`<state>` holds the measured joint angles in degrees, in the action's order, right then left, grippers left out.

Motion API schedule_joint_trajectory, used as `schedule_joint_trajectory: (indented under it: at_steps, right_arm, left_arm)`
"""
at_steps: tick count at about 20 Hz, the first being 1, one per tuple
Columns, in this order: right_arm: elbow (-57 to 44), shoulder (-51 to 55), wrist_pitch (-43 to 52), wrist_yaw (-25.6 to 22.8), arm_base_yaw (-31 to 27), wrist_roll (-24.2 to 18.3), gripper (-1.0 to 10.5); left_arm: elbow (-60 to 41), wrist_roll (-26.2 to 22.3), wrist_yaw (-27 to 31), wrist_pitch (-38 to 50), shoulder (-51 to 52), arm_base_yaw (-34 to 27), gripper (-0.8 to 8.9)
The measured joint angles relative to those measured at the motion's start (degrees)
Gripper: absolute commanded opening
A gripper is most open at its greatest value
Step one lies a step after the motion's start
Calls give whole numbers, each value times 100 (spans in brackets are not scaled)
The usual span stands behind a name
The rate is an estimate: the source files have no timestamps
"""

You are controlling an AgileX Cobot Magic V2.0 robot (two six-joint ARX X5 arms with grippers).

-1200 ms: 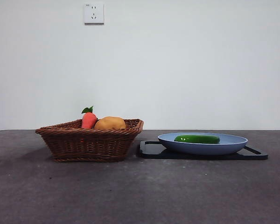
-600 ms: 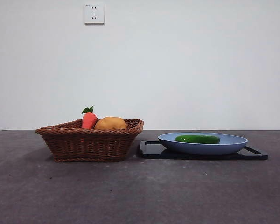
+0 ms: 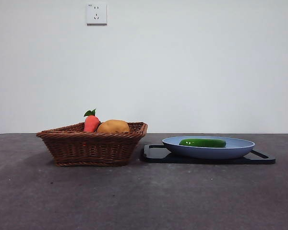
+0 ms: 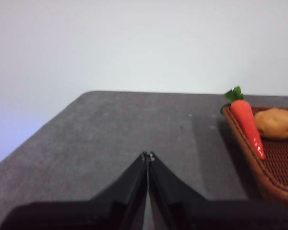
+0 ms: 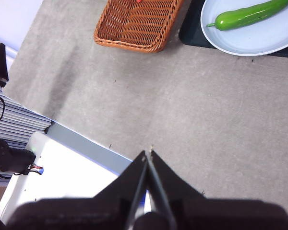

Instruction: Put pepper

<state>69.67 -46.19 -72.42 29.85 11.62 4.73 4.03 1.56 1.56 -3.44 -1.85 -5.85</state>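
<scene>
Green and glossy, the pepper (image 3: 202,143) is lying lengthwise in the blue plate (image 3: 240,147), at about 3 o'clock from the wicker basket (image 3: 91,146). Nothing has shifted across the last second: pepper, plate and basket are sitting exactly as before, and no arm is entering the front view. That suggests either the pepper is already placed and the arms are waiting clear, or no reach has begun.

Neither gripper is holding anything. The left gripper (image 4: 148,155) is hanging with its jaws pressed together over bare table near the basket's side, while the right gripper (image 5: 148,153), jaws likewise pressed together, is looking down from high above the table edge.

Underneath the plate a black tray (image 3: 156,154) is resting just beside the basket. Inside the basket a carrot (image 3: 91,122) and a potato (image 3: 113,127) are lying side by side. Nothing is blocking the pepper from above.
</scene>
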Motion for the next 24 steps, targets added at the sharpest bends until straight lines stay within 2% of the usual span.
schedule_joint_trajectory:
  at_steps: [3,10,24]
  right_arm:
    - [0,0,0,0,0,0,10]
    - [0,-2,0,0,0,0,10]
    - [0,-2,2,0,0,0,10]
  left_arm:
    - [-66,4,-17,-229,42,0,8]
    - [-291,372,-155,-767,157,-2,8]
    - [-291,448,-160,-758,160,-2,8]
